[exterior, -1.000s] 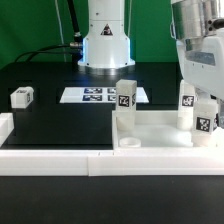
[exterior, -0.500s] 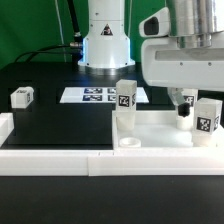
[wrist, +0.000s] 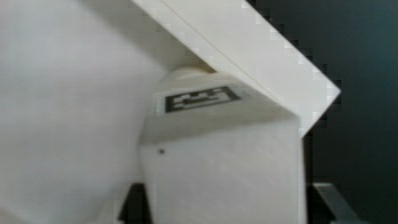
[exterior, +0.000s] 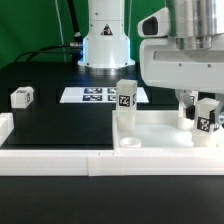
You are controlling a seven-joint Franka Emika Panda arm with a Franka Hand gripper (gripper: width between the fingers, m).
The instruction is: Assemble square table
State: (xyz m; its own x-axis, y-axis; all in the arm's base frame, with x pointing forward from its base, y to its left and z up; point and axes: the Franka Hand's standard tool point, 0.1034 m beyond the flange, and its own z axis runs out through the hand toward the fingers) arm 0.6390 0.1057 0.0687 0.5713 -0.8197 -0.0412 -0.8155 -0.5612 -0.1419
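Observation:
The white square tabletop [exterior: 160,128] lies upside down at the exterior view's right. Three tagged white legs stand on it: one at the near left corner [exterior: 125,97], one at the far right [exterior: 208,113], and one under my gripper [exterior: 186,112]. My gripper [exterior: 186,100] is over that leg. In the wrist view the leg [wrist: 205,150] runs between my fingers [wrist: 329,203], with its tag showing and a thin dark gap on one side. The gripper [wrist: 228,205] looks open around it. A fourth leg [exterior: 22,96] lies loose at the left.
The marker board [exterior: 98,96] lies flat in front of the robot base [exterior: 105,45]. A long white border rail [exterior: 60,158] runs along the front edge and turns up at the left end [exterior: 5,125].
My gripper has moved a little sideways at the same height, and it now covers the top of the leg it straddles. The legs and tabletop have not moved.

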